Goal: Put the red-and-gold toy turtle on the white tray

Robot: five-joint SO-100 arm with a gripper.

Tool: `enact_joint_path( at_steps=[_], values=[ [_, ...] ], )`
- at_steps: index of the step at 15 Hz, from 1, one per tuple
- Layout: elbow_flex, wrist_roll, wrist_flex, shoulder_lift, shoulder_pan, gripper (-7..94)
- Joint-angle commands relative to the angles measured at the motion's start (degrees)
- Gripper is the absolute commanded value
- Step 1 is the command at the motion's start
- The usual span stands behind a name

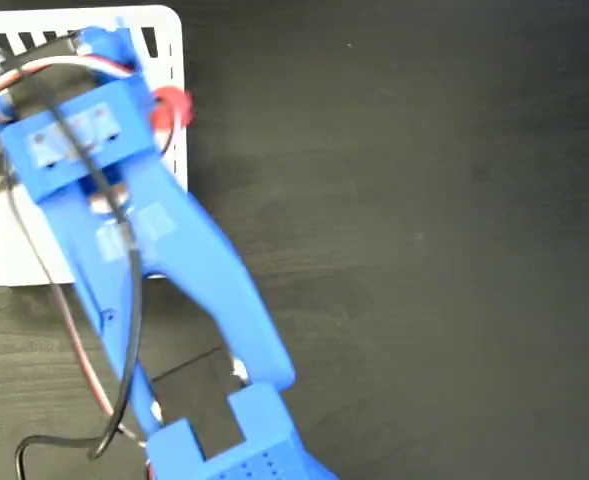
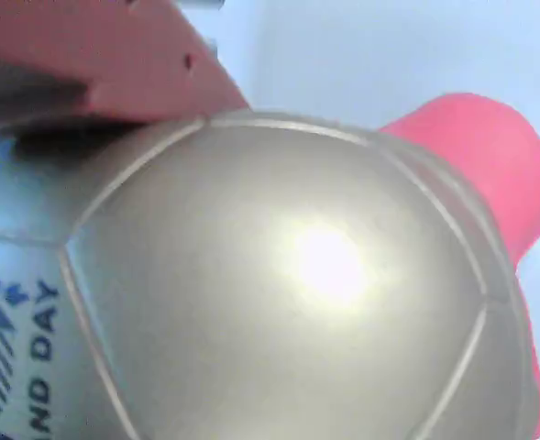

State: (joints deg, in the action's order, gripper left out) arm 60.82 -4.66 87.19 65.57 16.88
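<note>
The red-and-gold toy turtle fills the wrist view: a shiny gold domed shell with seam lines, blue lettering at its left, a red rounded part at right. In the fixed view, a red part is seen over the right edge of the white striped tray, at the dark counter's upper left corner. The blue pincer's spread cannot be told.

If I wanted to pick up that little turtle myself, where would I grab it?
Across the domed gold shell, coming down from above. In the wrist view the red-and-gold toy turtle shows a broad, smooth, rounded shell filling the frame, with a red limb sticking out at the right; the limbs look too small to pinch. In the fixed view only a red part peeks from under the blue arm, over the white tray.
</note>
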Motion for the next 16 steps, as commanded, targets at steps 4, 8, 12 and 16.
enact_joint_path(
  at_steps=[4,8,12,16],
  values=[
    [-4.66,-1.49,0.53,0.53,2.2,0],
    [-4.04,-2.2,1.32,0.26,2.81,47],
    [-3.69,-1.85,1.32,0.62,2.55,59],
    [-3.25,-1.85,1.41,0.62,3.34,71]
  ],
)
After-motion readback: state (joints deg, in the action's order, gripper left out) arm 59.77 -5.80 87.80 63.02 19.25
